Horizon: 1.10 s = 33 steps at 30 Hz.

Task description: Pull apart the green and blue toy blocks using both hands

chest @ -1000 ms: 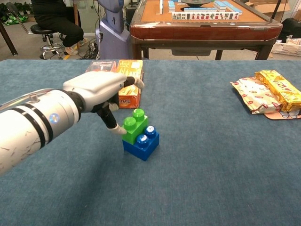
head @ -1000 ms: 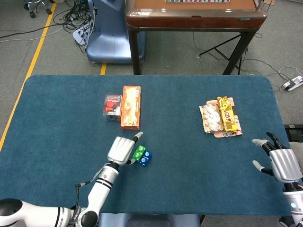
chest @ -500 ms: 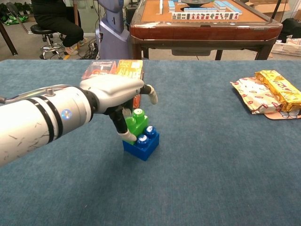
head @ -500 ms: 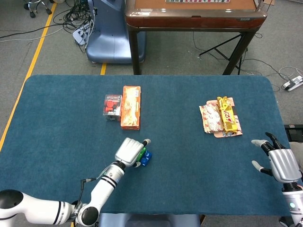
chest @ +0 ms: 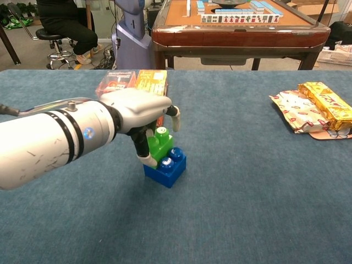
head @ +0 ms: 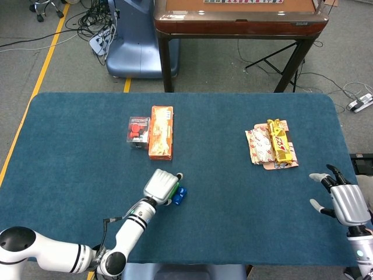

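Closing around the green block atop the blue block, the left hand curls; the right hand, at four o'clock, lies spread.

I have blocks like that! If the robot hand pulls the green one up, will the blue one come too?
Probably. The green block sits studded onto the blue block, which nothing pins down. Both look like stiff, light plastic, so they'd likely lift together.

You see the green block, two round studs on top, still seated upright on the left half of the blue block. The blue block rests flat on the tabletop, nearer the front edge, left of centre, its two right studs uncovered. Joined, not yet separated.
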Tool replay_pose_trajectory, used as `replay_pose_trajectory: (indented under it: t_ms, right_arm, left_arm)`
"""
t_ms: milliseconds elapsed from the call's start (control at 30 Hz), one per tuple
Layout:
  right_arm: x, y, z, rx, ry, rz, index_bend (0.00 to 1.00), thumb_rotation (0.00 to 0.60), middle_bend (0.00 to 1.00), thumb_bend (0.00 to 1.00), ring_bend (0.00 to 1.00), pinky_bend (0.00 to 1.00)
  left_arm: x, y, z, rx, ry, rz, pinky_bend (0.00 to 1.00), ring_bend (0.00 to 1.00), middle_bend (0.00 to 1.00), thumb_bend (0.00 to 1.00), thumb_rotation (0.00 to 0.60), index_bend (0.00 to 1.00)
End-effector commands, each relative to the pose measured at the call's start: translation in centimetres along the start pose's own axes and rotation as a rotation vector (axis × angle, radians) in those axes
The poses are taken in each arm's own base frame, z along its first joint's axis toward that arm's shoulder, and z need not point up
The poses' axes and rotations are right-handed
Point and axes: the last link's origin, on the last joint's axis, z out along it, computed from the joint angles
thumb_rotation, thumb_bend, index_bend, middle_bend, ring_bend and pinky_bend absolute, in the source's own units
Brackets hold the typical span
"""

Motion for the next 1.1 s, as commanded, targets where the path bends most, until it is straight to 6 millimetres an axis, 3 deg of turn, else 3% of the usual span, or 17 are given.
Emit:
replay_pose_trajectory:
  t_ms: [33,567,1100]
  right_arm:
    - [-0.05,-0.01,0.02,0.000,-0.001,0.001,0.32,0.600,0.39,0.16,0.45,0.50]
    - [-0.37,-0.27,0.28,0.009,-0.012,0.005,0.32,0.600,0.39,0.16,0.45,0.50]
    - [-0.55,-0.17,0.37,0.010,-0.012,0.015,0.32,0.600,0.39,0.16,0.45,0.50]
  left_arm:
    - [-0.11,-0.15,0.12,0.014,-0.012,0.005,1.00,1.00,1.00,0.00,0.600,0.37]
    - [-0.22,-0.53,0.37,0.042,-0.032,0.008,1.00,1.00,1.00,0.07,0.600,0.44]
    - [-0.07,-0.26,0.12,0.026,-0.033,-0.055,1.00,1.00,1.00,0.09,0.600,0.60]
